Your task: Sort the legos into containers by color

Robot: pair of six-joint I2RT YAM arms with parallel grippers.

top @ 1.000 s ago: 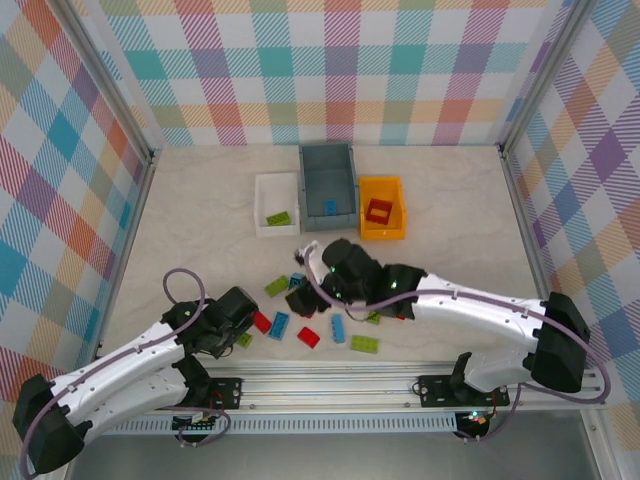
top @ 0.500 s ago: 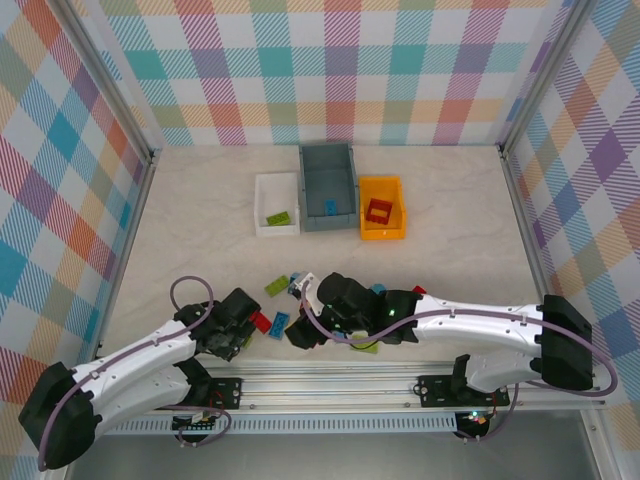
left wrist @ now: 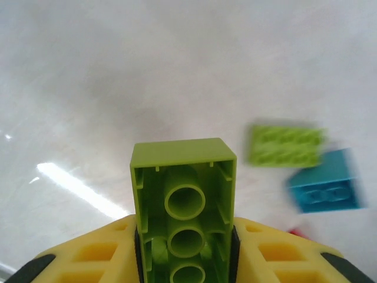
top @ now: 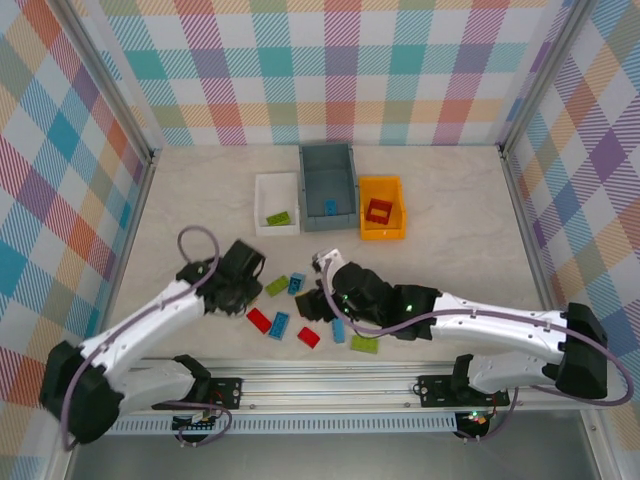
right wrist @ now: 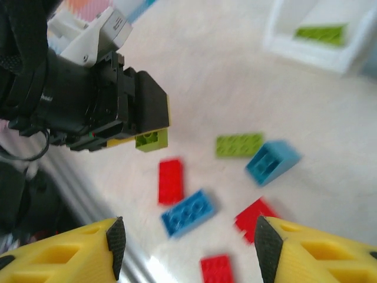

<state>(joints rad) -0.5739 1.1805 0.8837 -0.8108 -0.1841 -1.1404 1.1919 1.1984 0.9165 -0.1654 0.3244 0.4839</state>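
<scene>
While my left gripper (left wrist: 185, 259) clamps a lime brick (left wrist: 183, 171), green lego (left wrist: 287, 145) ahead to its right, my right gripper (right wrist: 188, 243) spread wide, red lego (right wrist: 171, 180) beneath it.

The right gripper (right wrist: 189, 244) has its yellow fingers (right wrist: 65, 254) spread wide, with a blue brick (right wrist: 188, 213) just ahead between them, a red brick (right wrist: 171, 180) beyond it, and farther ahead on the left the left gripper (right wrist: 149, 133) clamped on a lime brick (right wrist: 151, 140).
</scene>
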